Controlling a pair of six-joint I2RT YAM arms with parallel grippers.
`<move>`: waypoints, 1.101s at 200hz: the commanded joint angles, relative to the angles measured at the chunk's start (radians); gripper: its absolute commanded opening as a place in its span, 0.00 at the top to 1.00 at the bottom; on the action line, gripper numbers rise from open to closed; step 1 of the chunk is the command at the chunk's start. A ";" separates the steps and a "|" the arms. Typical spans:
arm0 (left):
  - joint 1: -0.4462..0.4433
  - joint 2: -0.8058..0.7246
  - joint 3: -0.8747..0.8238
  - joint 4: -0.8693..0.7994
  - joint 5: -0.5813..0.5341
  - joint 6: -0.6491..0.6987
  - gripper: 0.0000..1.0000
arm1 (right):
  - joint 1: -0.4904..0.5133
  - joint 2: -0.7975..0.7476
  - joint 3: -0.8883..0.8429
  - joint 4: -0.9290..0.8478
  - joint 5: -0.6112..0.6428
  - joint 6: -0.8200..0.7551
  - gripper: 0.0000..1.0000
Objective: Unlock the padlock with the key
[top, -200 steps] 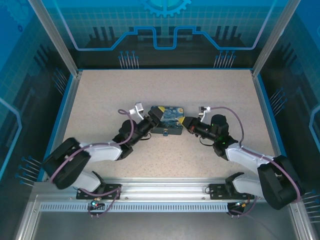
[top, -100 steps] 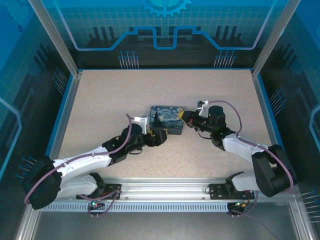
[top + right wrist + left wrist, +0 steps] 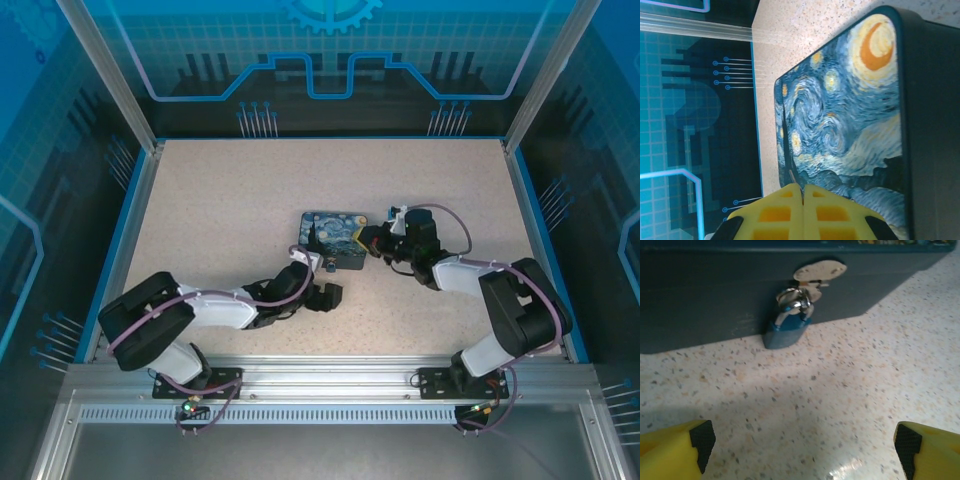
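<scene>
1. Can see the padlock (image 3: 785,332) low on the near side of the box (image 3: 715,295): small and blue, hooked through the hasp (image 3: 819,271), bottom resting on the table (image 3: 840,390). Looks locked to me.
2. Can't spot the key anywhere for sure. Too tiny, or hidden. No telling if it's pinched between the right fingers either.
3. Left gripper (image 3: 805,445): spread wide, gripping nothing, parked near the padlock and facing it.
4. Right gripper (image 3: 802,192): squeezed fully closed, tips at the box's right end, by the painted lid.
5. Stuff to worry about:
   - Could easily knock that dangling padlock sideways instead of catching it when closing the left jaws. So small and loose on the hasp.
   - Might shove the whole box too, with only closed tips at one end and no real clamp on it.
   - Risks poking blind at the keyhole if the key isn't lined up or slips.
6. Versus a second ago:
   - Left gripper was up at the box's left end. Now round at the near side, backed off, and open a lot wider.
   - Right arm folded in tighter, but with its gripper at the same right end, closed as before.
   - Box roughly where it was.
</scene>
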 commanded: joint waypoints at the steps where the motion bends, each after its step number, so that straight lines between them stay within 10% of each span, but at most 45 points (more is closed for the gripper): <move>1: -0.007 0.046 0.044 0.090 -0.068 0.067 0.06 | -0.011 0.024 0.027 0.017 0.014 0.011 1.00; 120: 0.005 0.298 0.180 0.251 -0.061 0.089 0.07 | -0.011 0.080 0.057 -0.031 0.020 -0.005 1.00; 220: 0.075 0.335 0.116 0.540 0.118 -0.171 0.09 | -0.011 0.111 0.085 -0.055 0.020 -0.022 1.00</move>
